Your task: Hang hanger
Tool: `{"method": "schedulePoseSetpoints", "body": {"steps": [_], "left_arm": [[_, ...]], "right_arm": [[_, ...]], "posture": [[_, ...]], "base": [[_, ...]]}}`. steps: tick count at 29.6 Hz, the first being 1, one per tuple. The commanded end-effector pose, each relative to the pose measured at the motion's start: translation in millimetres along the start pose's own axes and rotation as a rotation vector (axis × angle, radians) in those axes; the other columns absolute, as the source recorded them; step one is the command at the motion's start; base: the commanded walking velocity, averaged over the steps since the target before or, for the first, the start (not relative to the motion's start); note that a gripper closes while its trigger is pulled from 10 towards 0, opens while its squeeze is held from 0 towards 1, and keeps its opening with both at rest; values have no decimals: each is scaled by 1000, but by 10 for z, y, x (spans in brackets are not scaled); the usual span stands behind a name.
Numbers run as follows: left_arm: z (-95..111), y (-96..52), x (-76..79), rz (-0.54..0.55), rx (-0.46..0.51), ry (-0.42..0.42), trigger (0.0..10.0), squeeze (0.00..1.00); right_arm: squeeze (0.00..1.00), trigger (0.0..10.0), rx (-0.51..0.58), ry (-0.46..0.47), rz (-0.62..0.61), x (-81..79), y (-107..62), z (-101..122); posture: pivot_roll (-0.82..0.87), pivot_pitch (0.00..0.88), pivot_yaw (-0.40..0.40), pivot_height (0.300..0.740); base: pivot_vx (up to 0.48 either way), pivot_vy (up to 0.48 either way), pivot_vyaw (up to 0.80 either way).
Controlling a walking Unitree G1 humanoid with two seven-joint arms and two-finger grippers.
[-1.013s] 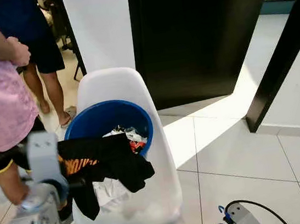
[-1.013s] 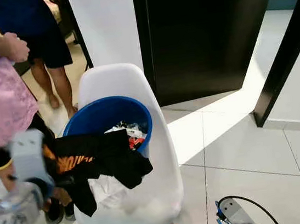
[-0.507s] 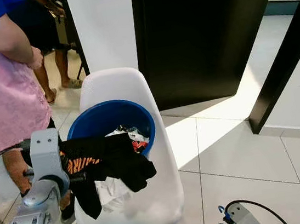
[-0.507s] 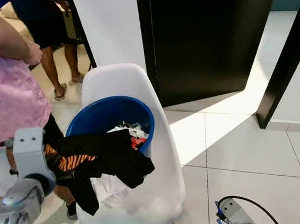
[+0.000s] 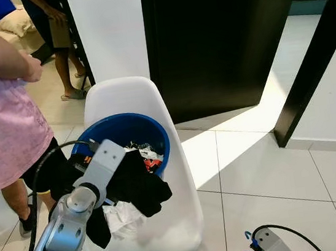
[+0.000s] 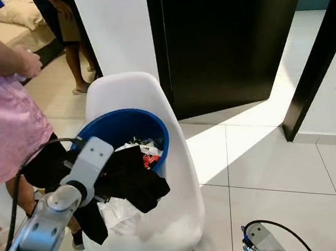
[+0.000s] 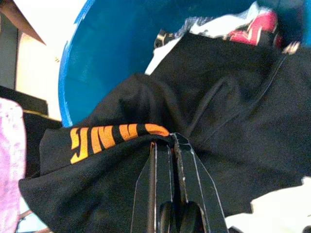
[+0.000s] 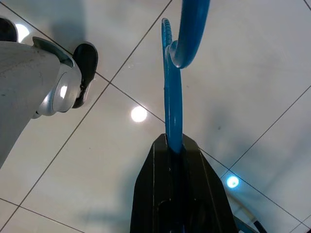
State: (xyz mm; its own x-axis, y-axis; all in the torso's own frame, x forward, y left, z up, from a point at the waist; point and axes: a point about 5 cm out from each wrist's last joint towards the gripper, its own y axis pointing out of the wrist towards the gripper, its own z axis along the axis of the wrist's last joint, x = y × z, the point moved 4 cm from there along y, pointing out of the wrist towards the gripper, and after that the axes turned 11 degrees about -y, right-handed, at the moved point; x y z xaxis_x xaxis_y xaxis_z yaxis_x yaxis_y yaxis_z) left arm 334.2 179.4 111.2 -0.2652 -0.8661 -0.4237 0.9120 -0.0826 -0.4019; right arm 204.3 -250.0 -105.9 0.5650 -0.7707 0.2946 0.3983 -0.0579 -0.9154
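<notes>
your right claw [image 8: 176, 145] is clamped on the blue hanger [image 8: 173, 73], which runs straight out past its tips, while your left claw [image 7: 165, 141] pinches the black shirt [image 7: 228, 111] just ahead of the bucket [image 7: 97, 53].

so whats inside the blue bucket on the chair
Crumpled white and red clothes lie inside the blue bucket. A black garment, pinched by the left pincer, drapes over its front rim and covers whatever lies beneath.
</notes>
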Motion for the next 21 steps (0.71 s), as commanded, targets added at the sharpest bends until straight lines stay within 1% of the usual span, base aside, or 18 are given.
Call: {"method": "schedulePoseSetpoints", "body": {"steps": [1,2,3,4,5,8,9,10,12,14,15,17,18,20,21], "left_arm": [[-125,8,32,-37,-45,76,10000,0],[-177,8,23,-49,-63,114,10000,0],[-177,8,23,-49,-63,114,10000,0],[-197,16,12,-58,-65,153,10000,0],[-181,24,-14,-55,-53,168,10000,0],[-164,31,-33,-50,-42,175,10000,0],[-80,29,-69,-46,-4,165,10000,1000],[-80,29,-69,-46,-4,165,10000,1000],[94,-9,-129,-63,72,180,10000,1000],[257,-114,-276,-56,123,224,10000,1000],[257,-114,-276,-56,123,224,10000,1000],[363,-220,-405,-51,145,257,10000,1000],[363,-220,-405,-51,145,257,10000,1000],[459,-409,-512,-113,158,323,10000,1000],[489,-476,-538,-140,164,348,10000,1000]], "right_arm": [[0,10000,-6,-11,10,-38,6,-12],[0,10000,-6,-11,10,-37,5,-13],[0,10000,-6,-11,10,-37,5,-13],[0,10000,-6,-11,10,-35,5,-12],[0,10000,-6,-12,10,-35,5,-12],[0,10000,-6,-12,10,-35,5,-11],[0,10000,-6,-11,9,-34,5,-8],[0,10000,-6,-11,9,-34,5,-8],[0,10000,-5,-11,9,-31,5,-3],[0,10000,-4,-12,8,-29,5,-1],[0,10000,-4,-12,8,-29,5,-1],[0,10000,-4,-13,9,-29,5,-1],[0,10000,-4,-13,9,-29,5,-1],[0,10000,-4,-15,9,-29,5,-1],[0,10000,-4,-16,9,-29,5,-1]], "posture": [[-67,60,-10,740],[-66,62,-11,740],[-66,62,-11,740],[-66,63,-12,740],[-67,62,-13,740],[-67,62,-13,740],[-68,60,-14,740],[-68,60,-14,740],[-65,60,-14,740],[-62,60,-15,740],[-62,60,-15,740],[-57,60,-16,740],[-57,60,-16,740],[-54,60,-17,740],[-54,60,-17,740]], "base": [[0,0,0],[0,0,0],[0,0,0],[0,0,0],[0,0,0],[0,0,0],[0,0,0],[0,0,0],[0,0,0],[0,0,0],[0,0,0],[0,0,0],[0,0,0],[0,0,0],[0,0,0]]}}
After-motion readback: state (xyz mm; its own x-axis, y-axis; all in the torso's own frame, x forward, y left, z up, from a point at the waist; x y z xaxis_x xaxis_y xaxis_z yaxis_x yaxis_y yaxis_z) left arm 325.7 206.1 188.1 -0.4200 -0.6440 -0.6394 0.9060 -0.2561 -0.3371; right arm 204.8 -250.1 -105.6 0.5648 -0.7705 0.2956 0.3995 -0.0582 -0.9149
